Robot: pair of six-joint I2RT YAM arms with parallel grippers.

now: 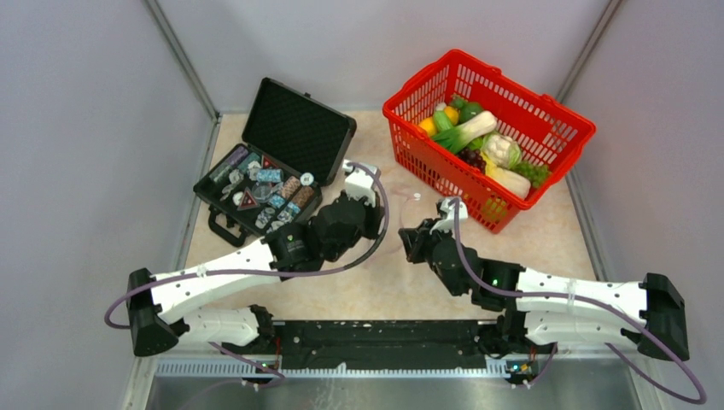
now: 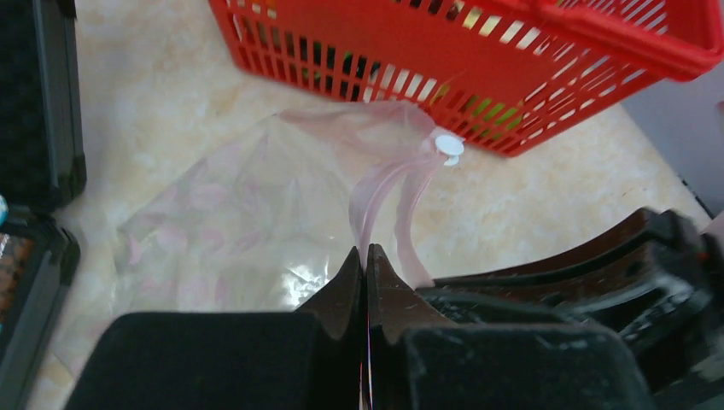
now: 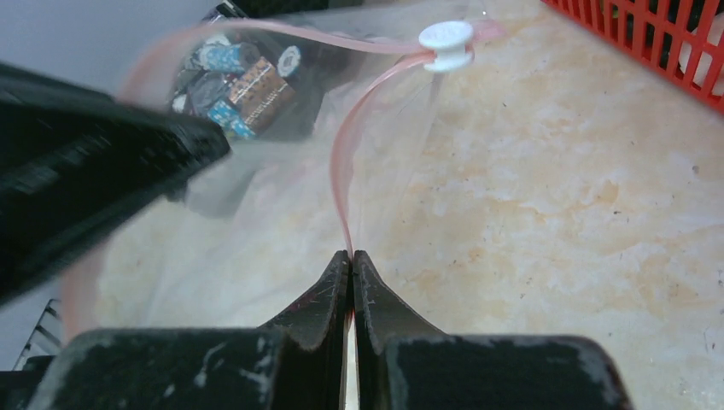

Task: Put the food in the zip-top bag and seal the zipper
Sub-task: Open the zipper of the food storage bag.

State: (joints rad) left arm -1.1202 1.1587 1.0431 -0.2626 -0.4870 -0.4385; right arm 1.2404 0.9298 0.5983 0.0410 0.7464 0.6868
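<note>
The zip-top bag (image 2: 213, 222) hangs above the counter (image 1: 384, 295) between the left tool (image 2: 365, 258) and the right tool (image 3: 351, 258), its zipper (image 2: 380, 184) running into the closed tips of each (the mouth gapes between them). Behind the right tool and to its right stands the basket (image 1: 435, 166) with the food (image 1: 482, 137) in it. Behind the left tool and to its left sits the open case (image 1: 299, 128), trinkets (image 1: 269, 192) lying in its lower half.

red basket (image 1: 435, 166) far right | open black case (image 1: 299, 128) far left, trinkets (image 1: 265, 192) inside | beige table (image 1: 384, 290)
</note>
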